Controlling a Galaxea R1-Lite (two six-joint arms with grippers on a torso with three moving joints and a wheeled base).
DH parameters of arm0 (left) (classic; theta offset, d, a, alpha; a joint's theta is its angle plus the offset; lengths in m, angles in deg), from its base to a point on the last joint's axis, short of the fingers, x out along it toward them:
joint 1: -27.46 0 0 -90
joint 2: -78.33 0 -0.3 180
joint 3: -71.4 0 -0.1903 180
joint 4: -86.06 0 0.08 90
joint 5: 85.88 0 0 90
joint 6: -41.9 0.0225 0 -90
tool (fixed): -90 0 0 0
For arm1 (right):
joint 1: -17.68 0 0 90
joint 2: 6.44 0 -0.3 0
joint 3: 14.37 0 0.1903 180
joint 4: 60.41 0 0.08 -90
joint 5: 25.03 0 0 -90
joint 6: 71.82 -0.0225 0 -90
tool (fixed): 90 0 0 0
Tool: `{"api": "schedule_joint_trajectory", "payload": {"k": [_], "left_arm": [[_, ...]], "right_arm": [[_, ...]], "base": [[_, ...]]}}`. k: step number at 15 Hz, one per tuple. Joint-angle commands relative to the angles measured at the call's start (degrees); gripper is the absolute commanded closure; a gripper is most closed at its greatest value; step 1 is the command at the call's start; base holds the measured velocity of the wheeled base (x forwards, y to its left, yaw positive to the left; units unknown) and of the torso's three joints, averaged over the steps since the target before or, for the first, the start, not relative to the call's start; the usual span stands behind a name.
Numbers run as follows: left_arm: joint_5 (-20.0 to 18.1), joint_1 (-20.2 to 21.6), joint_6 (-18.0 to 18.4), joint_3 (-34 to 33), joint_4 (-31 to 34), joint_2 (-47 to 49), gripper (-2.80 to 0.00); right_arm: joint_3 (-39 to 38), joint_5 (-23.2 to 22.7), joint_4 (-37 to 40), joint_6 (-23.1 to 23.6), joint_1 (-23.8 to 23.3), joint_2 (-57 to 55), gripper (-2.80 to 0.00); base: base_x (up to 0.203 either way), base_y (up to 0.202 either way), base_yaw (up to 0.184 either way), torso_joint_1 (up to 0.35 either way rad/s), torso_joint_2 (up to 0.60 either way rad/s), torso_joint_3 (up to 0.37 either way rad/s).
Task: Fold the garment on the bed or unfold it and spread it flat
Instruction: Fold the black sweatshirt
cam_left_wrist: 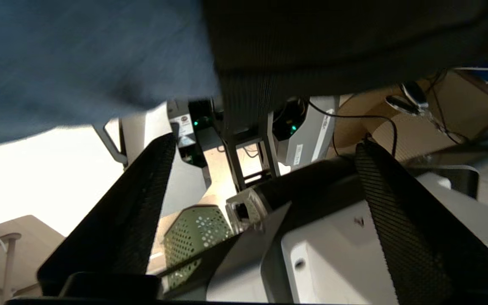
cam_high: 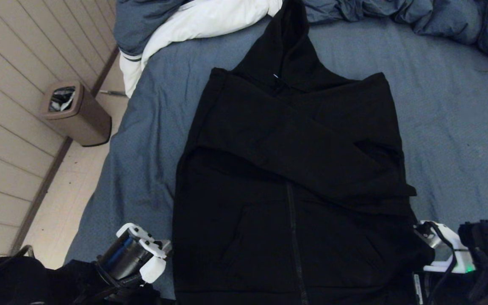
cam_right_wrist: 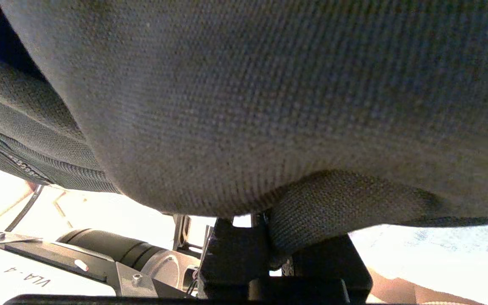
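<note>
Looks like the right gripper (cam_right_wrist: 269,241) is clamped on the hoodie (cam_high: 290,178) hem to anchor it on the bed (cam_high: 451,110), while the left gripper (cam_left_wrist: 265,190) hangs wide open, holding nothing.

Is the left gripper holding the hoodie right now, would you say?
No, the left gripper stands open, with the hoodie beyond its fingers.

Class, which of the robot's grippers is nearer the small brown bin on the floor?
Left. The left gripper sits at the bed's near-left edge, on the bin's side; the right gripper is across the hoodie.
</note>
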Motion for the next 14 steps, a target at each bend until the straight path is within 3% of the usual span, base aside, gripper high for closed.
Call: {"api": "schedule_joint_trajectory", "payload": {"k": [1, 9, 14], "left_arm": [[-0.1, -0.2, -0.2, 0.3, -1.6, 4.0, -2.8], [1.4, 0.5, -1.1, 0.3, -8.3, 8.3, -2.8], [8.4, 4.2, -0.5, -3.8, -16.4, 9.3, -2.8]], "right_arm": [[0.1, -0.1, -0.1, 0.0, 0.0, 0.2, 0.0], [-0.4, -0.1, -0.2, 0.0, 0.0, 0.6, 0.0], [0.0, -0.2, -0.2, -0.1, 0.1, 0.7, 0.0]], "base": [[0.0, 0.0, 0.0, 0.0, 0.0, 0.0], [0.0, 0.0, 0.0, 0.0, 0.0, 0.0], [0.0, 0.0, 0.0, 0.0, 0.0, 0.0]]}}
